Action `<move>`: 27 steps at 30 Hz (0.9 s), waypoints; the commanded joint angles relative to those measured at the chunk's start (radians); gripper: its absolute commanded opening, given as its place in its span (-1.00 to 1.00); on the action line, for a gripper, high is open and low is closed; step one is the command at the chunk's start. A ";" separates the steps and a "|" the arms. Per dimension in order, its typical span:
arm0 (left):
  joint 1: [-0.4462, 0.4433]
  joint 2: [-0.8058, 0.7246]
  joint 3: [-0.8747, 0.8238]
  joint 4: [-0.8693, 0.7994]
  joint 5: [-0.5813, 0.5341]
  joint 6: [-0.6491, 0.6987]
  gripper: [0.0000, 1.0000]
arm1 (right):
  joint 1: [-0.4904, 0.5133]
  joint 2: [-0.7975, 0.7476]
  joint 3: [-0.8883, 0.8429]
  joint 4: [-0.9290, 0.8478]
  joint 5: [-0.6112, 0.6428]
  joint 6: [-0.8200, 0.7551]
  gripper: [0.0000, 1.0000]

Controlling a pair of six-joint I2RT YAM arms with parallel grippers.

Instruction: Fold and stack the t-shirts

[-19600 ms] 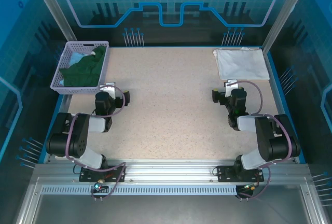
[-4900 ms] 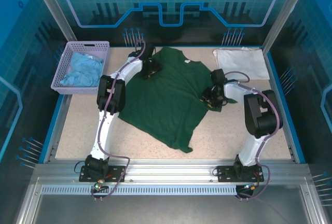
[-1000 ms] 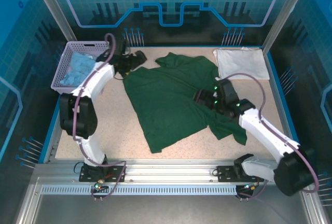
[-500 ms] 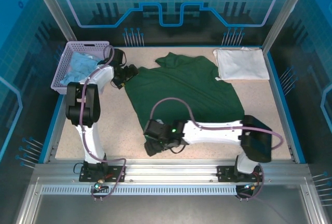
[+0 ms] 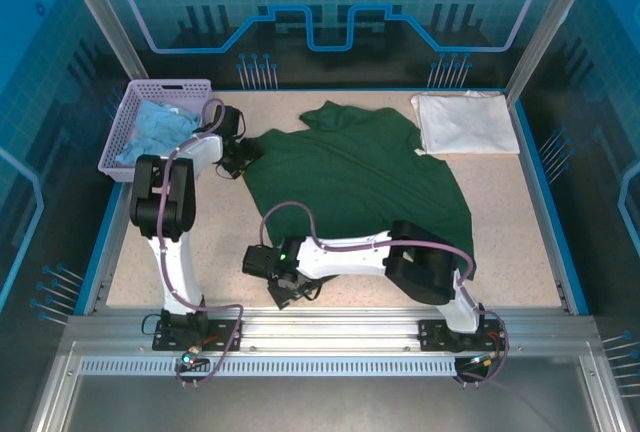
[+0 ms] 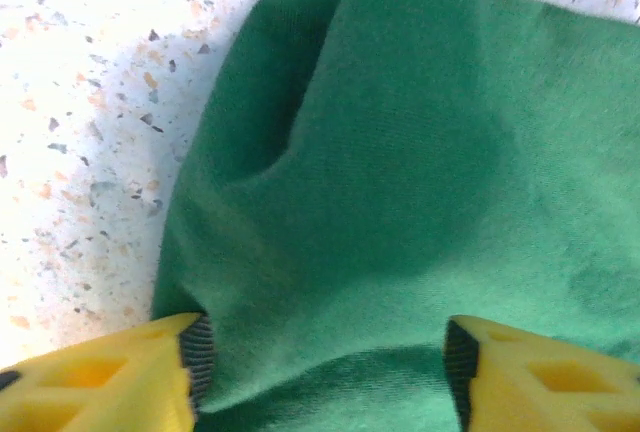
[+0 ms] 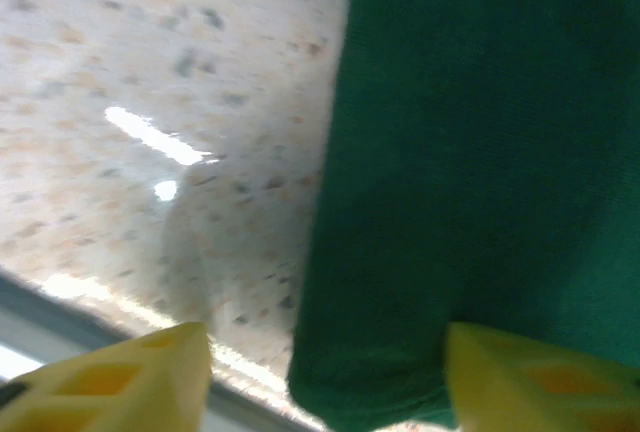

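dark green t-shirt (image 5: 350,177) spread, rumpled (white t-shirt (image 5: 465,122) folded flat); both jaws apart astride green edges.

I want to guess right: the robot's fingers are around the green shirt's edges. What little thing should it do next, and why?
Probably close both pairs. The left fingers straddle a corner of the green t-shirt, the right fingers its near hem, all apart, so nothing is gripped yet.
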 commanded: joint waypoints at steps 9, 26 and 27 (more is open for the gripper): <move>-0.013 -0.041 0.046 -0.019 -0.050 0.032 -0.95 | -0.111 -0.149 -0.184 0.203 -0.221 -0.029 -1.00; -0.341 0.519 1.119 -0.639 -0.399 0.228 0.41 | -0.617 -0.342 -0.775 0.867 -0.811 0.335 -0.77; -0.340 0.522 1.130 -0.647 -0.401 0.227 0.53 | -0.635 -0.347 -0.792 0.872 -0.807 0.349 -0.68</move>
